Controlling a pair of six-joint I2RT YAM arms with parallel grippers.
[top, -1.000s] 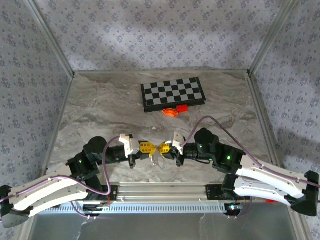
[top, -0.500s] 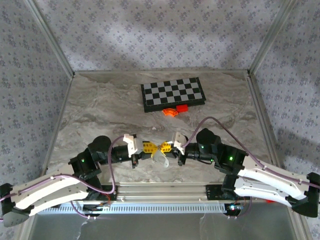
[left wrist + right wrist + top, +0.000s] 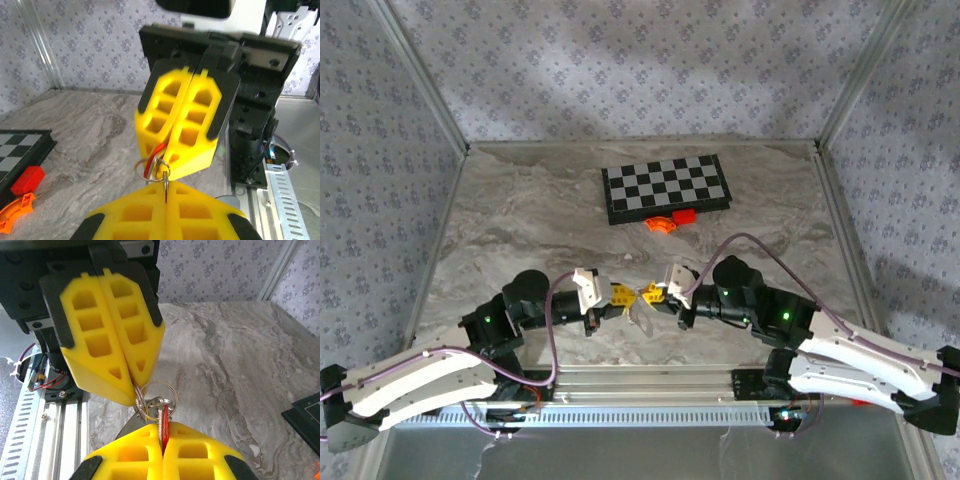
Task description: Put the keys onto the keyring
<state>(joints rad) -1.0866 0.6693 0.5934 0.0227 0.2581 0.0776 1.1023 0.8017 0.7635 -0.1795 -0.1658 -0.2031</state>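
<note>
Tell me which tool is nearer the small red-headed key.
Right. The right tool is shut on the small red-headed key itself; the left tool faces it tip to tip, pinching the silvery metal keyring right beside the key.

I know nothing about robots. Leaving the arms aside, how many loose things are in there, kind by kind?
chessboard: 1
orange curved piece: 1
red block: 1
key with a red head, pinched in the right claw: 1
keyring, pinched in the left claw: 1
Total: 5
</note>
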